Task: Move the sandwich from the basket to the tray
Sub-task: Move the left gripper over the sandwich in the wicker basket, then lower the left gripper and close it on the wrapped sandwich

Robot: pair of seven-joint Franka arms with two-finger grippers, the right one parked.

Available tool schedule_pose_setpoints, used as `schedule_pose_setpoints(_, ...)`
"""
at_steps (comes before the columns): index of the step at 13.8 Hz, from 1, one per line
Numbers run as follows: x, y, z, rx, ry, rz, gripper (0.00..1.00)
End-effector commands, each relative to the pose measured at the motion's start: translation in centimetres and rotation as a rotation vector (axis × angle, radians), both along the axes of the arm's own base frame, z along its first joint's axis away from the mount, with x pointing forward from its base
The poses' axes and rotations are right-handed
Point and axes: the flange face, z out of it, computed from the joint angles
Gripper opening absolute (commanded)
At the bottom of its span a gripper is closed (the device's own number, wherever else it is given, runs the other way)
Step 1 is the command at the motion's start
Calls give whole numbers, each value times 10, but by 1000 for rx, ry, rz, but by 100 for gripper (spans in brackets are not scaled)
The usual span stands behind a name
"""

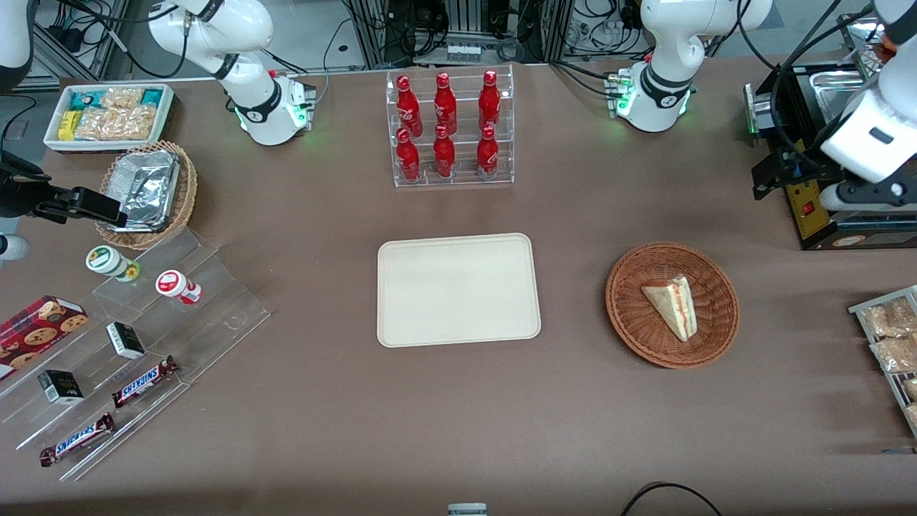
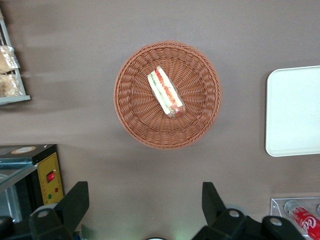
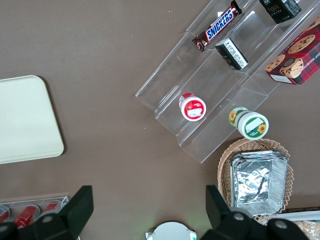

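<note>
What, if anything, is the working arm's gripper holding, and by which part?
Nothing. The gripper hangs open above the table, clear of the basket; the sandwich lies in it untouched.

Tray (image 3: 22, 120) near snack-laden acrylic steps (image 3: 220, 100)

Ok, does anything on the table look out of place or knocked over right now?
Nothing stands out. The sandwich lies intact in the basket, the tray sits flat and bare, and the cola bottles stand upright in their rack. The gripper hangs above the table beside the basket, jaws open.
</note>
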Motion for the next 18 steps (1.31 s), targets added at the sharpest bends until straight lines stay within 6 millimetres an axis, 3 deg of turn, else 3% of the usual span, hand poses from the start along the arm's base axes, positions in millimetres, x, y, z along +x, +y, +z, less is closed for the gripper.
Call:
schedule_pose_setpoints(1, 4, 1, -48, -4, -6, 57, 100)
schedule_pose_setpoints(8, 8, -6, -168, -22, -125, 431, 100)
schedule_pose_setpoints(12, 7, -27, -230, -31, -143, 464, 100)
schedule_pose_setpoints(18, 12, -37, -276, -8, -122, 446, 100)
